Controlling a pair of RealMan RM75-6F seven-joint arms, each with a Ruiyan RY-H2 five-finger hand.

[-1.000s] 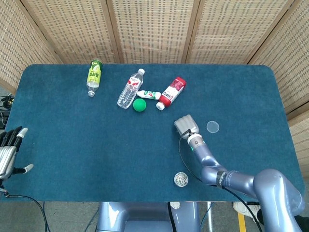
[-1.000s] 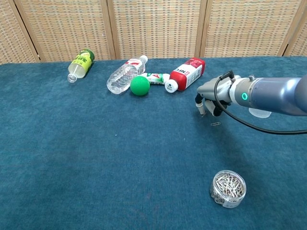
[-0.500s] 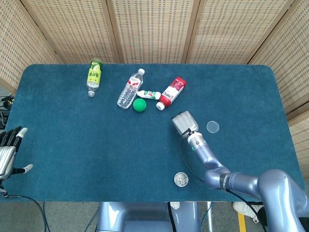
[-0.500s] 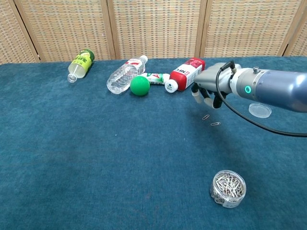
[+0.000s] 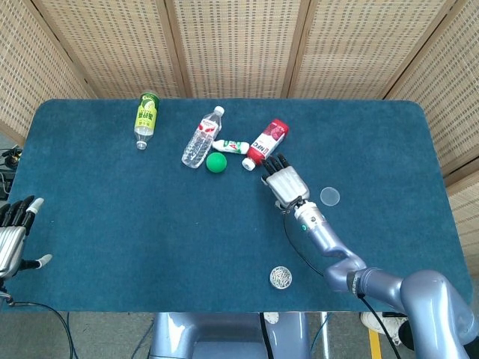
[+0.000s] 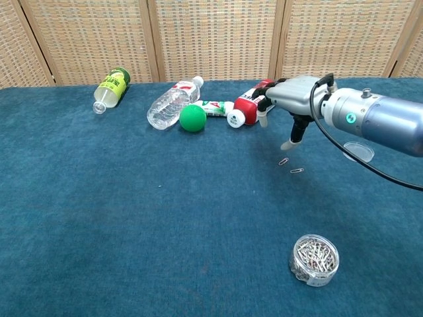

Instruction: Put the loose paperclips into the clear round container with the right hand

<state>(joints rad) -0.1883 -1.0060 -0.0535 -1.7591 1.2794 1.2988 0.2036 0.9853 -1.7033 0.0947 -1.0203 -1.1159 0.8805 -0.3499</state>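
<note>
Spreading fingers (image 6: 293, 140), right hand (image 6: 289, 96) empty, above paperclips (image 6: 289, 166)

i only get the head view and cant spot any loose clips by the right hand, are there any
Observer: Yes. The chest view shows two paperclips on the cloth, one just under the right hand and the other beside it, apart from it.
Operator: is the hand holding one
Observer: No. Its fingers are spread and hold nothing, and the hand hangs above the cloth and seems clear of both clips.
Operator: which way is the container from them
Observer: The clear round container, which already holds many clips, stands nearer the robot than the two clips and slightly to its right.
</note>
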